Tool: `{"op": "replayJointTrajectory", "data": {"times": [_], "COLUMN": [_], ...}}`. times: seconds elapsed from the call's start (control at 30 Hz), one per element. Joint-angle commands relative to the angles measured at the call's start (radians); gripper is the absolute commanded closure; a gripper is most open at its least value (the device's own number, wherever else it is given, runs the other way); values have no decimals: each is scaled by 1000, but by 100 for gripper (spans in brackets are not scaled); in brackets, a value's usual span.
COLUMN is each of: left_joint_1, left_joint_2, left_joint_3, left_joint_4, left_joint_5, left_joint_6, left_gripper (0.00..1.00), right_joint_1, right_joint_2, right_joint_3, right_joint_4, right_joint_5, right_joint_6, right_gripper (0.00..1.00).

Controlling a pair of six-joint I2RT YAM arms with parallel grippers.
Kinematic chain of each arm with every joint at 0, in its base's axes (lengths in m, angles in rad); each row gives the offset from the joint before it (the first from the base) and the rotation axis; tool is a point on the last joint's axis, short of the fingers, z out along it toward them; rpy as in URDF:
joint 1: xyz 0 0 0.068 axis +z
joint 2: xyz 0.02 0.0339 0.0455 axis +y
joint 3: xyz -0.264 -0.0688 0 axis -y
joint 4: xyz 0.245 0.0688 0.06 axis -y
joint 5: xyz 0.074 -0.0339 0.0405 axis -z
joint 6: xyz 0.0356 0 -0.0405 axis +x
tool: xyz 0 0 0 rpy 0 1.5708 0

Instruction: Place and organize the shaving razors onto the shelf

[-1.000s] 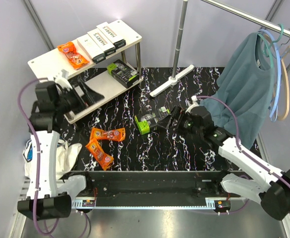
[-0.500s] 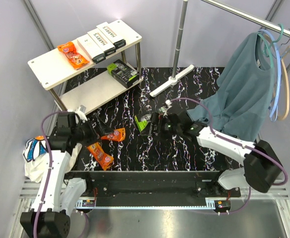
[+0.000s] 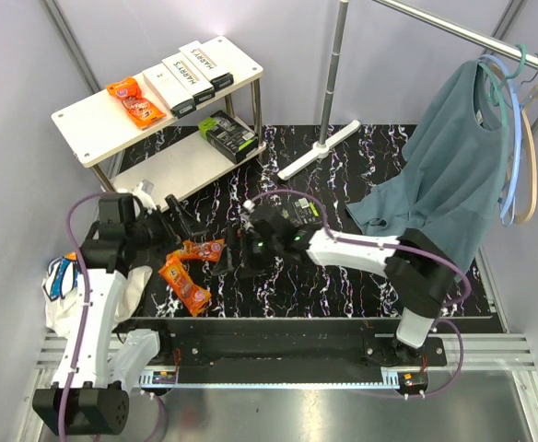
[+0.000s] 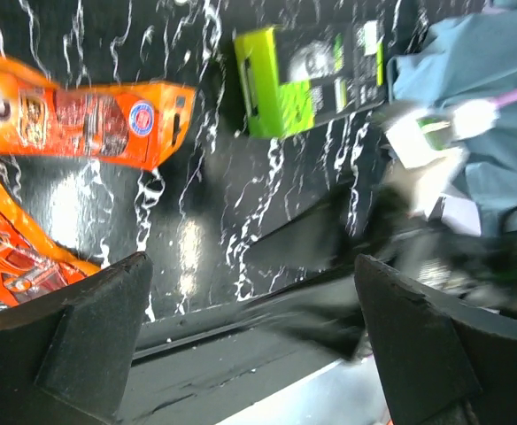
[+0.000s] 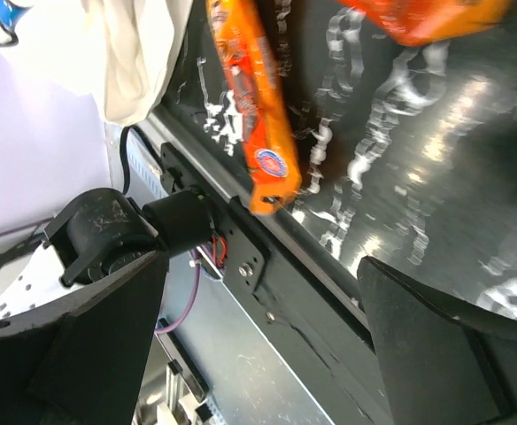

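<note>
The shelf (image 3: 99, 115) stands at the far left. Its top board carries an orange packet (image 3: 135, 101) and three Harry's boxes (image 3: 193, 74); its lower board carries a black-and-green pack (image 3: 228, 134). Two orange packets (image 3: 203, 249) (image 3: 184, 284) lie on the black table. My left gripper (image 3: 181, 221) is open and empty just behind them. My right gripper (image 3: 250, 250) is open and empty just right of them. The left wrist view shows an orange packet (image 4: 81, 119), a second one (image 4: 11, 257) and a black-and-green pack (image 4: 312, 80). The right wrist view shows both packets (image 5: 258, 106) (image 5: 427, 18).
A white T-shaped rack foot (image 3: 320, 152) and its pole (image 3: 338, 55) stand at the back middle. A teal shirt (image 3: 462, 175) hangs at the right. A white bag (image 3: 85, 285) lies off the table's left edge. The black front rail (image 5: 329, 292) runs below my right gripper.
My left arm came down from the shelf to behind the orange packets. My right arm swung left from the black-and-green pack to beside the packets. Both stayed open.
</note>
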Motion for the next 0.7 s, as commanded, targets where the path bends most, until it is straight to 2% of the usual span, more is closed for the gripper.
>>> {"op": "replayJointTrajectory", "data": {"times": [0.0,0.2,0.3,0.57,0.67], "left_joint_1": [27,173,182,204,208], "left_joint_2": [39,90,109,109,112], "left_joint_3": [146,337,394,416,418], "left_joint_4": [-10,-87,-118,-87,-75], "left_joint_5": [-22,71,39,73,96], "left_joint_6": [32,91,102,88,85], "left_gripper": [1,1,1,1,1], "right_joint_1": [56,107,133,179,184], "right_joint_2": [100,264,353,608,692], "right_joint_3": [163,358,481,882,1004], "right_joint_4": [-36,-146,-243,-602,-707], "right_joint_5": [-26,-11,14,132,131], "right_joint_6": [-18,-15,-31,-84,-95], "right_gripper": [0,0,0,0,0]}}
